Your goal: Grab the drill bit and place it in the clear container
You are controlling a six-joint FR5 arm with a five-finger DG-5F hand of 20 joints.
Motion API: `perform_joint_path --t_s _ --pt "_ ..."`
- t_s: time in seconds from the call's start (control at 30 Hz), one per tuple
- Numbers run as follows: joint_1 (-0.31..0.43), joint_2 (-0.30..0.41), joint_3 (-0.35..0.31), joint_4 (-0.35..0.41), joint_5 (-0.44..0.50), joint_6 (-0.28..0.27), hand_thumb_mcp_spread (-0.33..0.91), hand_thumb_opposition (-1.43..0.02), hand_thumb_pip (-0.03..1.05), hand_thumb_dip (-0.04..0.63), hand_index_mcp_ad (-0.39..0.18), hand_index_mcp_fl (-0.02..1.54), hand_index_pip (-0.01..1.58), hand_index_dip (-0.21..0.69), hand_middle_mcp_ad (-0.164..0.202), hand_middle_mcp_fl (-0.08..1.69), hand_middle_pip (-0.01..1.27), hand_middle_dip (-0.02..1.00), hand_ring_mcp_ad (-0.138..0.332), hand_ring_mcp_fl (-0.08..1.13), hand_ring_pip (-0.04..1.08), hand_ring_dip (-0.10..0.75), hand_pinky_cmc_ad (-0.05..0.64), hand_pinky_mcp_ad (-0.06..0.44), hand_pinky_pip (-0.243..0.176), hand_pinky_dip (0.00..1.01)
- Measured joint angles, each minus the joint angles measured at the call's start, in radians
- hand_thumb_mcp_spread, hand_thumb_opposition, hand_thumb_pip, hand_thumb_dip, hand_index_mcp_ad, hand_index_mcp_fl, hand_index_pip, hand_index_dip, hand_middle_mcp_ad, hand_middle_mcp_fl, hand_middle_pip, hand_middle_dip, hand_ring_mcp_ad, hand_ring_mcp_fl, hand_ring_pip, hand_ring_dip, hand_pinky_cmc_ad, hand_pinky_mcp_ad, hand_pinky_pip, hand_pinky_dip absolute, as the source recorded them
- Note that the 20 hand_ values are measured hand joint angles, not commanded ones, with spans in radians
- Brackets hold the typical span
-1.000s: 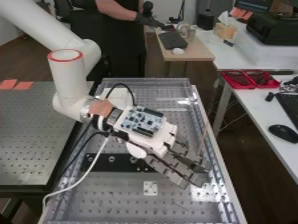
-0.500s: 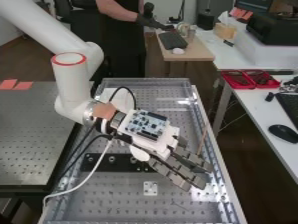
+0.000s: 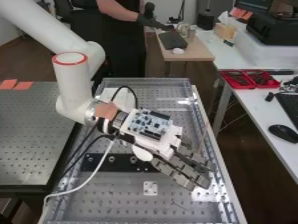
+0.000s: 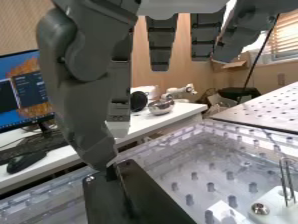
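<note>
Over the right part of the clear tray (image 3: 125, 200), the hand (image 3: 159, 137) slants down, its fingers pointing to the tray's near right. From the wrist, the thumb of the hand (image 4: 83, 100) reaches down with a finger close behind it. A thin dark piece, seemingly the drill bit (image 4: 113, 174), stands at the thumb's tip, pinched there, over a black plate (image 4: 149, 192). How far it extends against the plate is hard to tell. The other fingers hang apart from it.
A black strip with round holes (image 3: 106, 162) lies in the tray, left of the hand. Thin metal prongs (image 4: 287, 180) rise from a white block. A dark perforated table (image 3: 33, 130) stands left; on the right, a white desk holds a mouse (image 3: 284, 133) and red trays (image 3: 247, 80).
Over the last second the hand has shifted slightly right and towards the near end. In the last half second it has moved only a little.
</note>
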Motion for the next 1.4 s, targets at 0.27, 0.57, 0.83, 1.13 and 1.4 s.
perform_joint_path --t_s 0.27,0.57,0.83,1.13,1.4 --pt "0.002 -0.007 0.003 -0.011 -0.008 0.005 0.61 -0.92 0.38 0.316 -0.169 0.55 0.86 0.278 0.061 0.07 0.15 0.11 0.215 0.0 0.09 -0.005 0.251 0.166 -0.093 0.17" --pt "0.0 -0.007 0.001 -0.011 0.002 0.002 0.66 -0.92 0.39 0.316 -0.169 0.67 0.97 0.276 0.063 0.07 0.15 0.11 0.215 0.0 0.09 -0.005 0.251 0.166 -0.089 0.17" --pt "0.0 -0.007 -0.006 -0.008 0.001 0.009 0.68 -0.92 0.39 0.316 -0.175 0.68 0.97 0.283 0.059 0.07 0.15 0.11 0.211 0.01 0.09 -0.005 0.251 0.168 -0.089 0.17" --pt "0.0 -0.01 -0.004 -0.004 -0.001 0.012 0.68 -0.92 0.39 0.316 -0.185 0.67 0.96 0.29 0.061 0.07 0.15 0.11 0.211 0.01 0.09 -0.005 0.251 0.166 -0.089 0.17" --pt "0.0 -0.012 -0.001 -0.004 0.002 0.01 0.68 -0.92 0.39 0.316 -0.185 0.67 0.97 0.29 0.061 0.07 0.15 0.11 0.215 0.01 0.09 -0.005 0.251 0.166 -0.089 0.17"
